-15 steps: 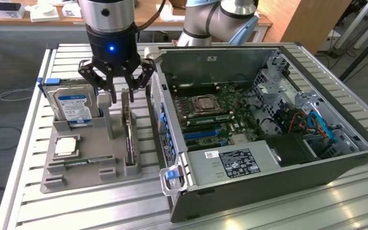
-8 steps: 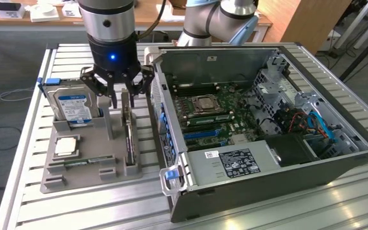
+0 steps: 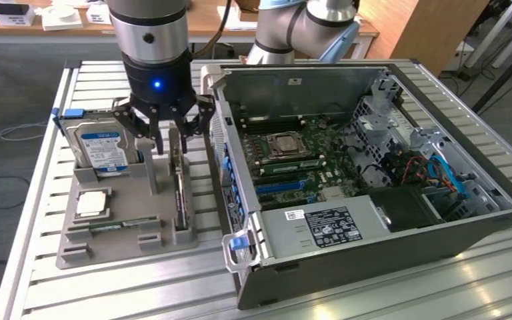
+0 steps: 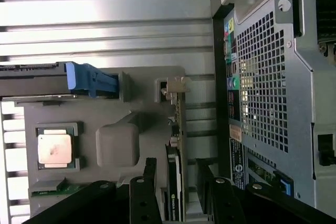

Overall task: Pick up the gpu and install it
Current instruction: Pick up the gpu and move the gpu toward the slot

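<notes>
The gpu [image 3: 181, 193] stands on edge in a slot of the grey holder tray [image 3: 105, 250], on the exterior view's left of the open computer case [image 3: 345, 267]. In the wrist view the gpu [image 4: 175, 182] runs as a thin green and black strip, with its silver bracket [image 4: 176, 85] at the far end. My gripper [image 3: 169, 137] hangs low over the card's near-bracket half. It is open, and its black fingers [image 4: 143, 195] stand on either side of the card with a gap to each face. The gripper [image 4: 178, 198] holds nothing.
The tray also carries a hard drive [image 3: 103, 147] with a blue tab, a CPU [image 3: 91, 203] and a RAM stick [image 3: 114, 227]. Inside the case lies the motherboard [image 3: 301, 167], with a power supply [image 3: 327, 227] in front. The case wall [image 4: 262, 87] stands close beside the card.
</notes>
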You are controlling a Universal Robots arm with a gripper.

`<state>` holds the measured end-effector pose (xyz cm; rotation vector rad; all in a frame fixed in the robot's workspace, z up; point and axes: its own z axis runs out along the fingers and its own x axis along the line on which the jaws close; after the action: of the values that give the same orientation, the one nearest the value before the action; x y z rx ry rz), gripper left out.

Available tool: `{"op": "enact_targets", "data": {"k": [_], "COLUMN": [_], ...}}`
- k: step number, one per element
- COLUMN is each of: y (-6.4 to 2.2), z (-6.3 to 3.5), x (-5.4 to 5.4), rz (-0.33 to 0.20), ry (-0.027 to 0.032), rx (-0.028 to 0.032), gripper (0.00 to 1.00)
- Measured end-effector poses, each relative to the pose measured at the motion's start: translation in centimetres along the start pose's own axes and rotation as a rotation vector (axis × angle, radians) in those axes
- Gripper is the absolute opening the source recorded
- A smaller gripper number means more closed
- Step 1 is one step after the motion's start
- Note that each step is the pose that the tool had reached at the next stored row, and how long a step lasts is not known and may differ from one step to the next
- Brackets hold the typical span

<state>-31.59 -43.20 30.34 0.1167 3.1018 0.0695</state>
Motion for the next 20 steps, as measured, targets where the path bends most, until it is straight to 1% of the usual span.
{"op": "enact_targets", "data": {"k": [7,13,20], "y": [-1.74,-1.83,-1.96], "z": [-0.07,-0.05,1.13], "x": [-0.1,-0.1,0.0], "rz": [0.000,0.000,0.000], "ry": [0.0000,-0.0001,0.0000], "rx": [-0.0001,-0.0002,-0.0012], "gripper": [0.43,0.43,0.43]}}
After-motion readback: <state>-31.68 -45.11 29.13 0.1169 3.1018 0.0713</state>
